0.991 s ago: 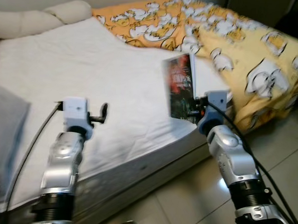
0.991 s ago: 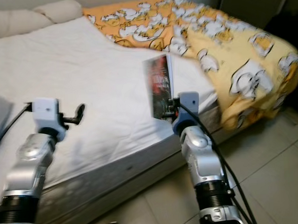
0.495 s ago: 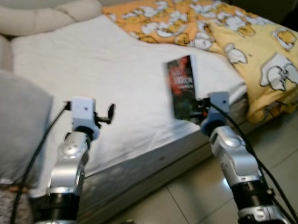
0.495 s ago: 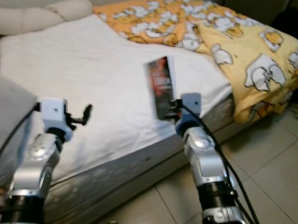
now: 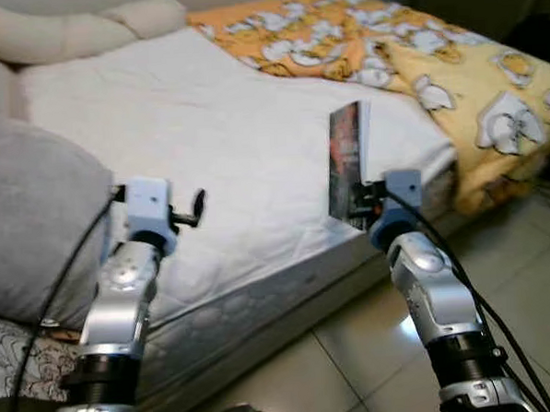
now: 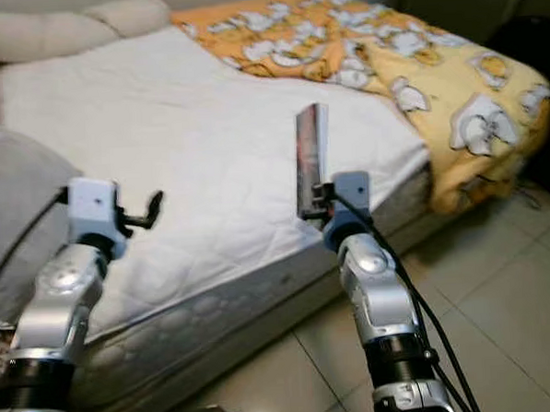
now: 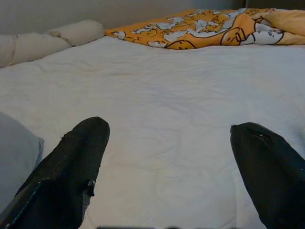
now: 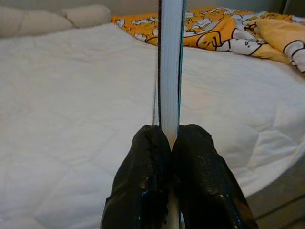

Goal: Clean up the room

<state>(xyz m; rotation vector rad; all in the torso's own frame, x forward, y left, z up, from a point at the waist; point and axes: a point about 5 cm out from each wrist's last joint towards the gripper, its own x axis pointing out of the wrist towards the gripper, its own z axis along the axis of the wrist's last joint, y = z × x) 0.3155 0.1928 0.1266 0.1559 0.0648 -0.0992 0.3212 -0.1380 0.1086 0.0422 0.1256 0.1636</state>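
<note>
Book stands upright on edge above the near edge of the bed, pinched at its lower end by the right gripper, whose black fingers press on both covers. Beyond the book on the bed lies a yellow duck-print blanket. The left gripper hovers over the bed's white sheet with fingers spread wide, empty, near a grey pillow.

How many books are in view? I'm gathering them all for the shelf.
1: the book is held upright in the right gripper over the bed's near edge. Others may lie hidden under the yellow blanket.
</note>
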